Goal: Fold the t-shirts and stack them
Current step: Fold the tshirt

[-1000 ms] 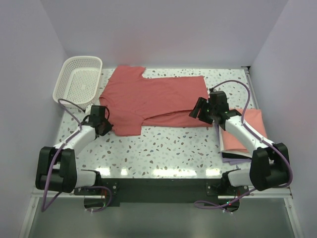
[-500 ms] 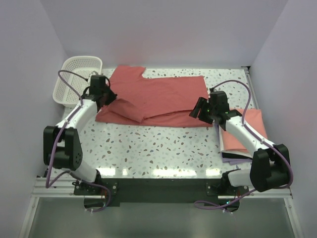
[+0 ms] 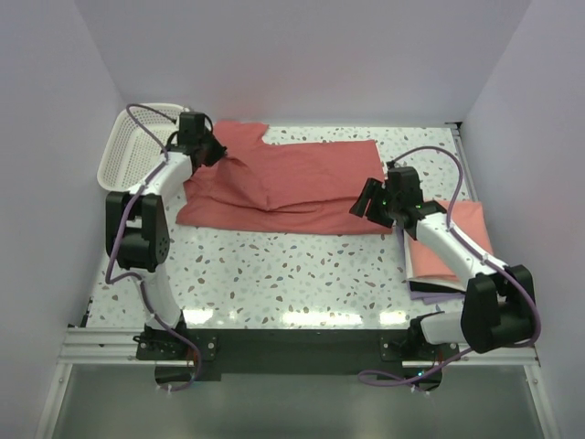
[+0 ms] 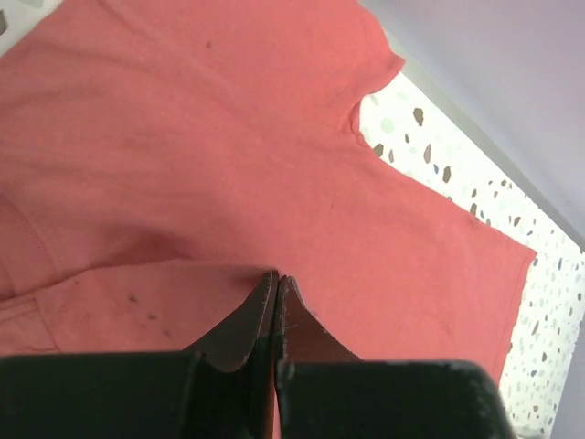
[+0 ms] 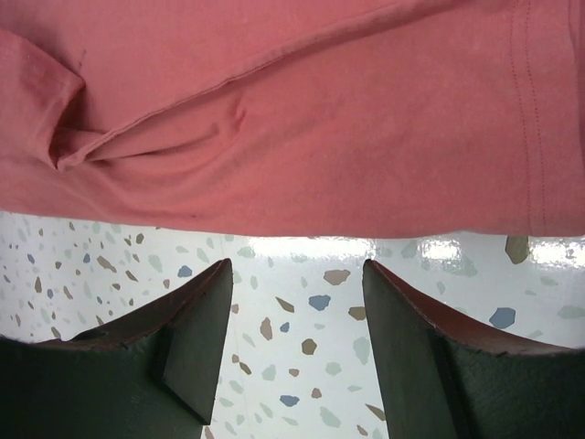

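A dusty red t-shirt [image 3: 292,183] lies across the back of the table, its near part folded over. My left gripper [image 3: 215,149] is shut on a fold of this shirt [image 4: 183,165] near its left sleeve, with the cloth pinched between the fingertips [image 4: 277,279]. My right gripper [image 3: 363,203] is open and empty, hovering over bare table just in front of the shirt's right hem [image 5: 366,146]. A folded salmon pink t-shirt [image 3: 457,240] lies at the right under my right arm.
A white lattice basket [image 3: 137,146] stands at the back left, close to my left arm. A thin purple-grey sheet edge [image 3: 430,291] shows under the folded pink shirt. The speckled table [image 3: 292,274] runs between the arms.
My left gripper has carried the shirt's near-left part from the front left toward the back, folding it over the shirt body. The right arm has not moved.
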Motion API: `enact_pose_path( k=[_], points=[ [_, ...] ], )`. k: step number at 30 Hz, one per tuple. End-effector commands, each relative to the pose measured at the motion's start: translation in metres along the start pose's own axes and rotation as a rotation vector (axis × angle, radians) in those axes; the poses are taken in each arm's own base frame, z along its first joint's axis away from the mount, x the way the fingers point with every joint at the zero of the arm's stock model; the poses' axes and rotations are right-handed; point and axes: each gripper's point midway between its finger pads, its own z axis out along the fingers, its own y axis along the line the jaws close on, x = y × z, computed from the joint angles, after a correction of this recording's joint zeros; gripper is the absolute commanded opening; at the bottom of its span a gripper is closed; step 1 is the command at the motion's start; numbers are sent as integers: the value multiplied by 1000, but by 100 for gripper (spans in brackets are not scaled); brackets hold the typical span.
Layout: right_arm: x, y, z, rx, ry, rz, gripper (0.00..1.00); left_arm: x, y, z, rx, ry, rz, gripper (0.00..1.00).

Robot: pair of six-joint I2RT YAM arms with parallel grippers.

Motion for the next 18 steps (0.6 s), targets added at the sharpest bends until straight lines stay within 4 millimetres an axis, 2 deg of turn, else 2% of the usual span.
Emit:
enact_pose_path(
  k=[1,10,14,18],
  points=[
    [-23,8,2,1,-55,-26,62,-34,-36,-6,132,-83,12,0],
    [-34,8,18,29,-60,-28,62,-55,-51,-6,222,-143,-4,0],
    [-33,4,24,41,-58,-24,62,-53,-54,0,246,-131,9,0],
    [-32,0,29,56,-55,-24,62,-55,-49,4,228,-136,2,0]
  ],
)
